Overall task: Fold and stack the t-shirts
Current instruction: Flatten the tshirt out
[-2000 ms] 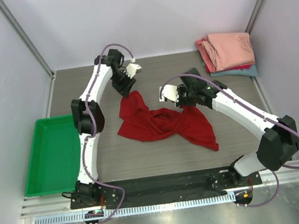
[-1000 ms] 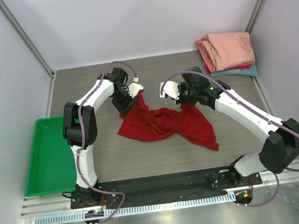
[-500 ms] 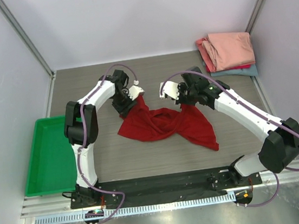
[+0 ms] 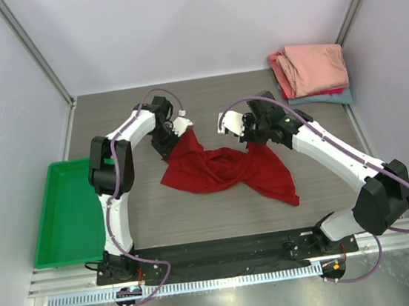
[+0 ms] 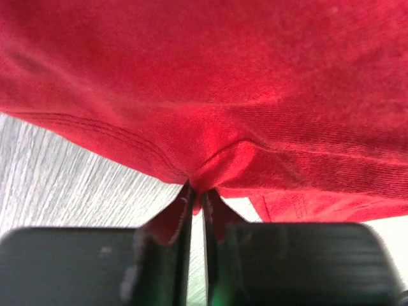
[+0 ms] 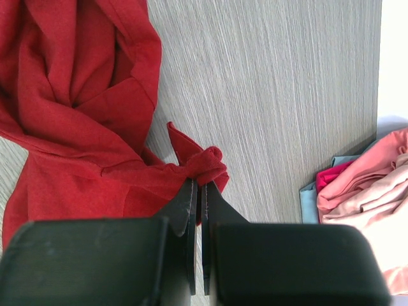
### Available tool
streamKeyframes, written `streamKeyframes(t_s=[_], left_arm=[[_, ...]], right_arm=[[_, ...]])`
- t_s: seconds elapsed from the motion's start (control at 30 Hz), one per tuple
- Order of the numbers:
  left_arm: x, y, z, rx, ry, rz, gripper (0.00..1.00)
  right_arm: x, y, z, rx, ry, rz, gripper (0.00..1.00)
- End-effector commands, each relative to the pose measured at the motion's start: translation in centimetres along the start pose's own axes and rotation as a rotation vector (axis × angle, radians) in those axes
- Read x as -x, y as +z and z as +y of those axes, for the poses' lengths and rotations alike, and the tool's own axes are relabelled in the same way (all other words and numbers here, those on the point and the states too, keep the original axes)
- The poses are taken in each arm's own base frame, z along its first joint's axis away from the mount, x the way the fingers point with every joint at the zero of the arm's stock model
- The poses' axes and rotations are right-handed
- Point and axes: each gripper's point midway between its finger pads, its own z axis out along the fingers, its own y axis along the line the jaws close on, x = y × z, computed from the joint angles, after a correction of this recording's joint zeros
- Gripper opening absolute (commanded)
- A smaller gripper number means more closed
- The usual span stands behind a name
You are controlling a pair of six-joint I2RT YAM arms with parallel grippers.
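Mid-surface, shirt [image 4: 225, 171]: red, crumpled, held at its far edge.
Left hand [image 5: 196, 207]: pinching the hem, thin bite.
Right hand [image 6: 197, 204]: closed on a bunched fold.
Risk: hem slips on lifting; bunched grip twists the spread.

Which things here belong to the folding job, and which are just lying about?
Job: crumpled deep red cloth t-shirt, pinched by the left gripper and the right gripper; stack of folded salmon-pink, red and teal shirts.
Lying about: green plastic tray, at the left edge.
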Motion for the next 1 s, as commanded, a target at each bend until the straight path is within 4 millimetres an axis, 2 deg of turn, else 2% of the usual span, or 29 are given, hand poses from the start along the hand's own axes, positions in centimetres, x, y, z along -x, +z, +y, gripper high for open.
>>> streamKeyframes(t_s=[0.0, 0.07, 0.17, 0.2, 0.27, 0.37, 0.4, 0.47, 0.5, 0.53, 0.57, 0.6, 0.63, 0.67, 0.7, 0.73, 0.77, 0.83, 0.87, 0.9, 0.93, 0.97], left_arm=[[0.6, -1.5, 0.7, 0.018, -0.008, -0.035, 0.06], [0.4, -2.4, 0.9, 0.023, -0.021, -0.046, 0.0], [0.2, -4.8, 1.2, 0.046, -0.018, -0.062, 0.0], [0.6, -6.4, 1.4, 0.075, -0.006, -0.089, 0.0], [0.8, -8.3, 1.9, 0.108, -0.013, -0.117, 0.0], [2.2, -12.8, 3.2, 0.198, -0.049, -0.206, 0.0], [3.2, -14.8, 4.0, 0.243, -0.053, -0.249, 0.0], [3.7, -17.5, 4.7, 0.296, -0.071, -0.29, 0.0], [4.7, -19.6, 5.4, 0.34, -0.064, -0.336, 0.0], [4.8, -20.7, 5.8, 0.368, -0.067, -0.341, 0.0], [5.2, -21.7, 6.1, 0.389, -0.064, -0.358, 0.0], [6.2, -24.3, 6.5, 0.435, -0.056, -0.411, 0.0], [6.3, -25.3, 6.7, 0.45, -0.059, -0.422, 0.0], [6.6, -26.3, 6.9, 0.47, -0.056, -0.439, 0.0], [6.9, -28.0, 7.1, 0.504, -0.062, -0.472, 0.0], [7.1, -28.9, 7.5, 0.537, -0.07, -0.495, 0.0], [6.9, -29.6, 7.5, 0.562, -0.077, -0.497, 0.0], [6.6, -29.6, 7.3, 0.56, -0.072, -0.49, 0.0], [6.5, -29.4, 7.2, 0.554, -0.072, -0.485, 0.0], [6.3, -28.7, 6.9, 0.533, -0.069, -0.475, 0.0], [6.1, -28.3, 6.8, 0.521, -0.072, -0.468, 0.0], [6.0, -27.8, 6.7, 0.509, -0.073, -0.459, 0.0]], right_arm=[[1.7, -0.8, -1.7, -0.056, 0.004, -0.06, 0.01], [1.7, -0.9, -1.8, -0.063, 0.004, -0.06, 0.01], [1.6, -1.0, -1.9, -0.073, 0.001, -0.055, 0.01], [1.6, -1.0, -2.2, -0.084, 0.0, -0.058, 0.01], [1.6, -1.0, -2.6, -0.106, -0.004, -0.054, 0.01], [0.8, -1.2, -4.7, -0.236, 0.019, -0.019, 0.01], [0.6, -1.9, -7.2, -0.363, 0.043, -0.007, 0.01], [0.6, -2.8, -9.8, -0.457, 0.038, -0.001, 0.01], [1.0, -3.4, -11.5, -0.51, 0.034, -0.013, 0.01], [0.2, -3.3, -12.9, -0.542, 0.04, 0.019, 0.01], [1.4, -4.7, -15.0, -0.597, 0.04, -0.004, 0.01], [1.8, -5.3, -16.1, -0.622, 0.039, -0.01, 0.01], [2.4, -5.9, -16.9, -0.636, 0.037, -0.026, 0.01], [3.7, -7.4, -17.8, -0.659, 0.028, -0.063, 0.01], [4.1, -7.8, -17.3, -0.635, 0.02, -0.072, 0.01], [4.5, -8.4, -16.9, -0.619, 0.015, -0.086, 0.01], [5.8, -9.7, -15.7, -0.6, -0.002, -0.127, 0.01], [5.2, -9.8, -12.5, -0.501, -0.023, -0.109, 0.01], [4.9, -8.9, -10.0, -0.425, -0.038, -0.115, 0.01], [4.8, -9.9, -6.9, -0.344, -0.065, -0.122, 0.01], [4.8, -9.8, -4.3, -0.256, -0.091, -0.136, 0.01], [5.3, -9.4, -0.7, -0.117, -0.115, -0.19, 0.01]])
